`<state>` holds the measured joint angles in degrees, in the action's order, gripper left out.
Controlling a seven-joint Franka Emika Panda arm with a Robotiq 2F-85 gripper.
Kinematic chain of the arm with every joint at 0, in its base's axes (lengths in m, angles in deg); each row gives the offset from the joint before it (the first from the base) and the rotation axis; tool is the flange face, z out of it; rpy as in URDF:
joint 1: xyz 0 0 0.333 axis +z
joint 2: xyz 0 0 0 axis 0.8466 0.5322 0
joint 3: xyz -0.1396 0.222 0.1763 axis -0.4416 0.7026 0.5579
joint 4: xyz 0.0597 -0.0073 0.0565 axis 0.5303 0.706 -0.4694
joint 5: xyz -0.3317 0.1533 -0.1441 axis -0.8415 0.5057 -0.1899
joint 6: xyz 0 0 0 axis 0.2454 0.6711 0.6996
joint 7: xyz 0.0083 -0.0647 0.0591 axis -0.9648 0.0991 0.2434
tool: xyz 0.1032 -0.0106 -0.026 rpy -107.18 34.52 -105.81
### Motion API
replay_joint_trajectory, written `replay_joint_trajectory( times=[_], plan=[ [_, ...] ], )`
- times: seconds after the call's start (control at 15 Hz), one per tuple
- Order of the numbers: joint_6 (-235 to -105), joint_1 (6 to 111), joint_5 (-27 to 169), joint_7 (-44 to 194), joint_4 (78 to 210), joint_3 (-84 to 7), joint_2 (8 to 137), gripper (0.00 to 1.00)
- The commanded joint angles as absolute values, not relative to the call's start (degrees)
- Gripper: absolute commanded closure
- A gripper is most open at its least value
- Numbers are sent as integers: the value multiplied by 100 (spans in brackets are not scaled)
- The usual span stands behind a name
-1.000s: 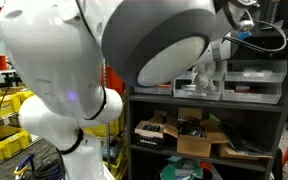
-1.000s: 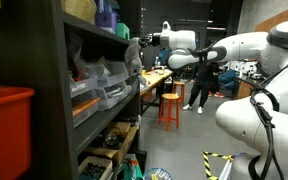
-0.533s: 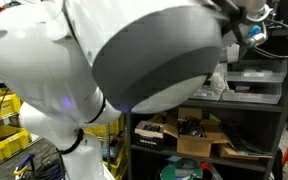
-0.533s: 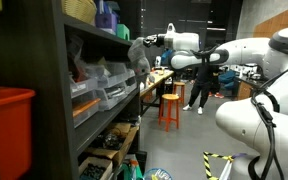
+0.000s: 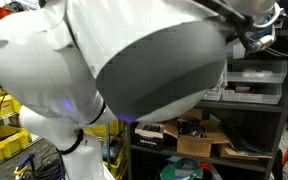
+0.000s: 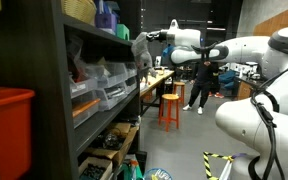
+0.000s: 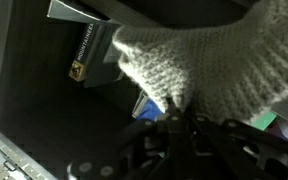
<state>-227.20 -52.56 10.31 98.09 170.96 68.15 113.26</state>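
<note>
My gripper (image 7: 179, 118) is shut on a pale grey knitted cloth (image 7: 214, 60) that fills the upper right of the wrist view. In an exterior view the gripper (image 6: 150, 38) holds the cloth (image 6: 142, 52) hanging at the front edge of a dark shelf unit (image 6: 44, 90), level with its upper shelf. In the wrist view a dark shelf bay lies behind the cloth, with a book (image 7: 84, 55) and a blue item (image 7: 149, 107) just behind the fingers. In the other exterior view the white arm (image 5: 144, 70) blocks most of the picture and hides the gripper.
The shelf unit holds clear drawers (image 6: 99, 85) and coloured containers on top (image 6: 106, 15), with a red bin (image 6: 4, 120) beside it. Cardboard boxes (image 5: 199, 135) sit on a lower shelf, with yellow crates (image 5: 4, 110) nearby. An orange stool (image 6: 170, 105) and a person (image 6: 199, 85) stand in the aisle.
The gripper has risen with the cloth and moved a little along the shelf front. The arm has swung closer to one exterior camera and now covers more of that view.
</note>
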Motion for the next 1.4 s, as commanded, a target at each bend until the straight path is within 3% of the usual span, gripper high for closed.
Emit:
replay_joint_trajectory(
  times=[0.0, 0.8, 1.33],
  plan=[
    [-22847, -5156, 1354, 9586, 16686, 6766, 10791, 99],
    [-22700, -4014, 2228, 9680, 15702, 5591, 9683, 99],
    [-22636, -4003, 2030, 9797, 15899, 5659, 9842, 99]
  ],
)
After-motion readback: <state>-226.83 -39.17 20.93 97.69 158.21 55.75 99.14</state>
